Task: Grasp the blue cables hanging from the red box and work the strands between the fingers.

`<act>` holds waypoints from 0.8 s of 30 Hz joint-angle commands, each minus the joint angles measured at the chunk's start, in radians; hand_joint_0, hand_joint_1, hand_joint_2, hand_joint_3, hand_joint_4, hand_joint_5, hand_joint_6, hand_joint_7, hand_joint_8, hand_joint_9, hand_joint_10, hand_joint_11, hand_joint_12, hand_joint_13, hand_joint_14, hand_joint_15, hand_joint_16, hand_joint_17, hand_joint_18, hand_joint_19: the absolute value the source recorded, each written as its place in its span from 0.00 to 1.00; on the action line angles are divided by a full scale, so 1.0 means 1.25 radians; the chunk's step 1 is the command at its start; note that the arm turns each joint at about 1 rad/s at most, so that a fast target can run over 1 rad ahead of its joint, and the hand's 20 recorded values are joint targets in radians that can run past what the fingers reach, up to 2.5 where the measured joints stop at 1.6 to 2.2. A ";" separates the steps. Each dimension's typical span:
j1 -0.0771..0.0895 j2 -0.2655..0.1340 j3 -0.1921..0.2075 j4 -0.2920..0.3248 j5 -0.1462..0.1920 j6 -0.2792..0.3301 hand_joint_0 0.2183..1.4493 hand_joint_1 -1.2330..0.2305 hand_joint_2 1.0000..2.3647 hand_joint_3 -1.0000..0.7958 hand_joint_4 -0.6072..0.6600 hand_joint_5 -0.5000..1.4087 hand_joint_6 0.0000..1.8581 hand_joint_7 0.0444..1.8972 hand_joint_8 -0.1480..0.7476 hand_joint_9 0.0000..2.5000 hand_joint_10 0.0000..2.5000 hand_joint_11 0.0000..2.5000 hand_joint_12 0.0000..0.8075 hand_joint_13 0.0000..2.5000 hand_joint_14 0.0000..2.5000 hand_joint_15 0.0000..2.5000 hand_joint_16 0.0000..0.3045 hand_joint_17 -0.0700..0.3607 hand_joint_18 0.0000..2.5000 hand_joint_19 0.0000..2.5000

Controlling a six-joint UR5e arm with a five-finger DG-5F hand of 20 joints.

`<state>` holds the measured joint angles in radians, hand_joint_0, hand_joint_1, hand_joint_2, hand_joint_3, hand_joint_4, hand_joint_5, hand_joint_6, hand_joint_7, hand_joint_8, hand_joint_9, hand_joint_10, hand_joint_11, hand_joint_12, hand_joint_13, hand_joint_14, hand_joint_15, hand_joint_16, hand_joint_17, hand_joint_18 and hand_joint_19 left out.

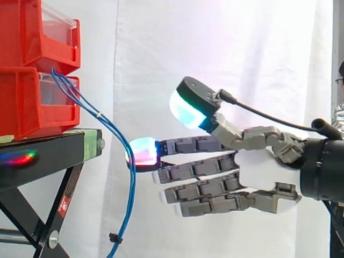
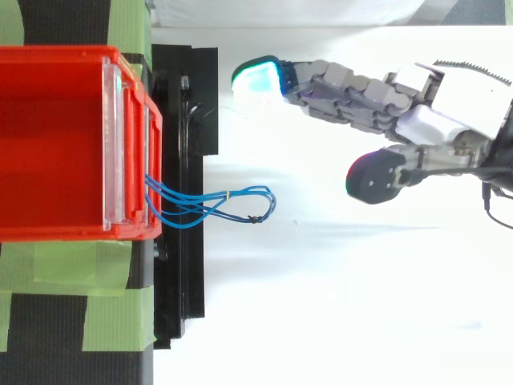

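Observation:
Thin blue cables [image 1: 130, 204] come out of the lower red box [image 1: 32, 102] and hang in a long loop past the stand's edge. From above the blue cables [image 2: 240, 195] reach a short way out from the red box [image 2: 48, 144]. My hand [image 1: 263, 172] comes in from the right with straight fingers pointing at the box and the thumb raised above them. In the side view a glowing fingertip [image 1: 142, 151] overlaps the strands. The top view shows the hand [image 2: 433, 128] and its fingertip [image 2: 256, 80] off to one side of the cables, apart from them. It holds nothing.
A second red box [image 1: 37, 32] is stacked on the lower one, both on a black stand [image 1: 48, 150] with green tape [image 2: 72, 265]. A small black tie [image 1: 114, 237] sits low on the cable loop. A person [image 1: 339, 80] stands at the right edge.

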<state>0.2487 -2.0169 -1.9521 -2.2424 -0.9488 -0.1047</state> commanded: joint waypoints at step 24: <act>0.082 -0.071 0.056 0.056 0.095 -0.070 0.38 0.49 0.00 0.00 0.57 0.07 0.00 0.33 0.49 0.07 0.00 0.05 0.49 0.01 0.00 0.05 0.23 0.53 0.00 0.03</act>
<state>0.3452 -2.1029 -1.8922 -2.1618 -0.8392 -0.1825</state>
